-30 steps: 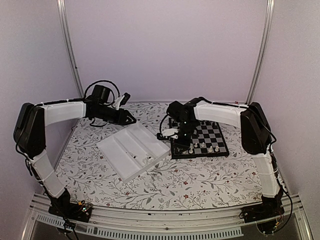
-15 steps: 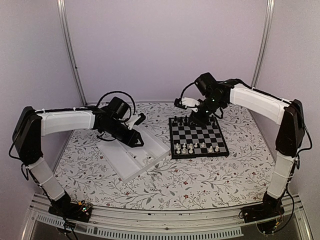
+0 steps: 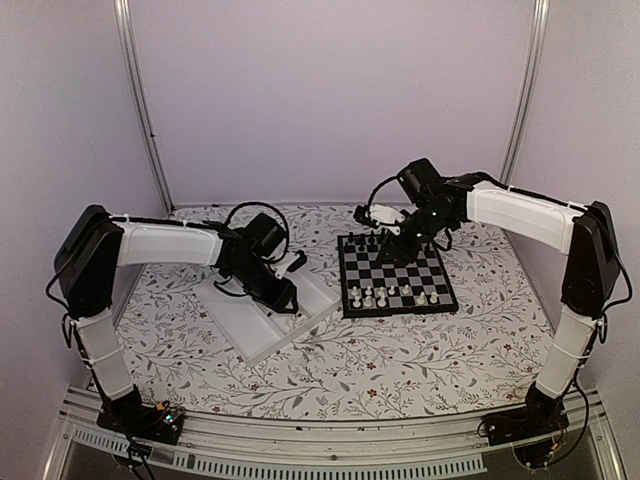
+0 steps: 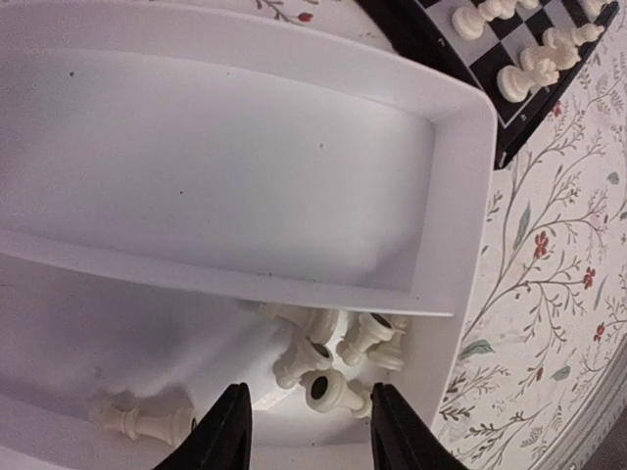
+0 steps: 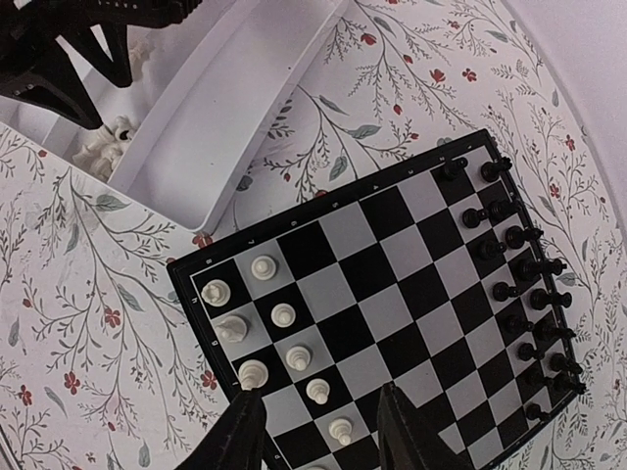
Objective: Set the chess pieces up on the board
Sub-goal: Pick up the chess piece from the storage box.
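Note:
The board [image 3: 400, 277] lies right of centre with several white chess pieces [image 3: 381, 295] along its near rows and black chessmen on the far rows. In the right wrist view the board [image 5: 392, 294] carries white pieces [image 5: 283, 315] at the left. My right gripper [image 3: 392, 255] [image 5: 318, 431] is open and empty, high above the board's far side. My left gripper [image 3: 288, 303] [image 4: 309, 431] is open and empty, low in the white tray's corner, its jaws either side of a heap of loose white pieces [image 4: 328, 390]. One more white piece [image 4: 142, 423] lies to the left.
The white compartmented tray [image 3: 240, 300] lies tilted left of the board, its rim [image 4: 460, 196] close to the board's edge. Black chessmen [image 5: 529, 294] line the board's far side. A floral cloth covers the table; metal posts stand at the back.
My left arm moved down into the tray's near-right corner. My right arm lifted off the board's left edge and moved to its far side.

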